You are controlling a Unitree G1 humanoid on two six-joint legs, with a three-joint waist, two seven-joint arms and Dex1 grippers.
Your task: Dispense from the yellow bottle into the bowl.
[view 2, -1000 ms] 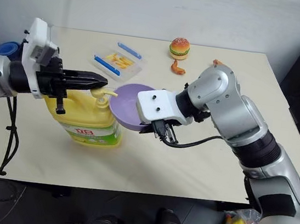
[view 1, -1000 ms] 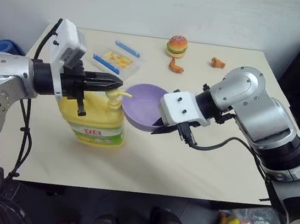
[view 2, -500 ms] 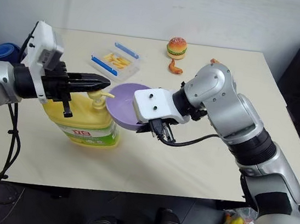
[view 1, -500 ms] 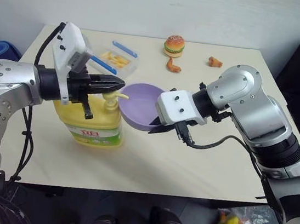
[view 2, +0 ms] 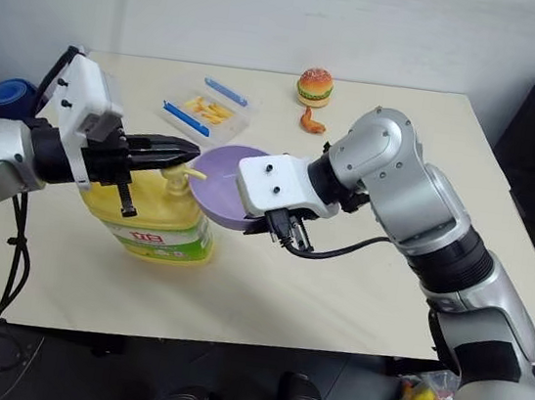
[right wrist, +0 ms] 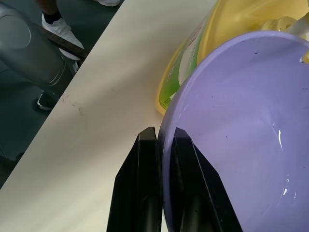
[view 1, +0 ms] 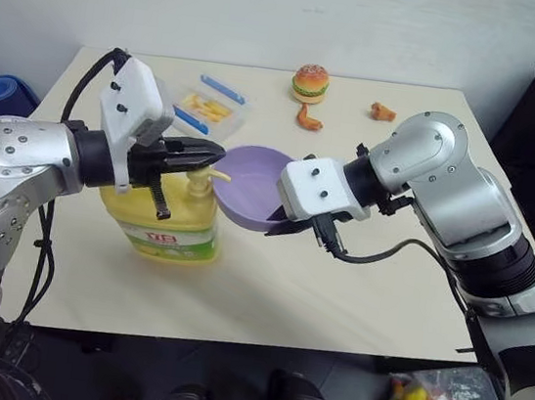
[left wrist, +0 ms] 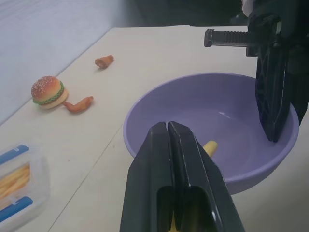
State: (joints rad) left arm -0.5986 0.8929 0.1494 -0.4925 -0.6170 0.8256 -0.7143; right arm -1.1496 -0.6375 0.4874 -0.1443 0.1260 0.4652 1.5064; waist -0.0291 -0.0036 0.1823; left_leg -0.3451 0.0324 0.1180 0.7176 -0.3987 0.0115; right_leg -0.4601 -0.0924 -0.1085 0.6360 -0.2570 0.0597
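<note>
1. The right end effector (right wrist: 159, 193) is clamped on the near rim of the bowl (view 1: 250, 183), one finger inside the wall and one outside, and holds it tipped toward the pump, well above the tabletop (view 1: 266, 289).
2. The left end effector (view 1: 205, 149) has its fingers pressed together with nothing between them. It lies flat on top of the pump head of the yellow bottle (view 1: 161, 221), and in the left wrist view the yellow nozzle tip (left wrist: 210, 146) pokes out past the closed fingers, over the inside of the bowl.
3. The yellow bottle stands upright on the tabletop directly under the left end effector, its label facing the near edge, with the bowl touching or just beside its spout side.
4. A small wet streak glistens on the inside of the bowl (right wrist: 280, 137). I judge that little or nothing has been dispensed so far; the set-up is done and the pump strokes are what is left.
5. Beyond the left end effector sits a clear food box (view 1: 206, 106) with blue clips.
6. Farther off, well beyond both end effectors, lie a toy burger (view 1: 310, 81) and two small fried-food toys (view 1: 310, 118).
</note>
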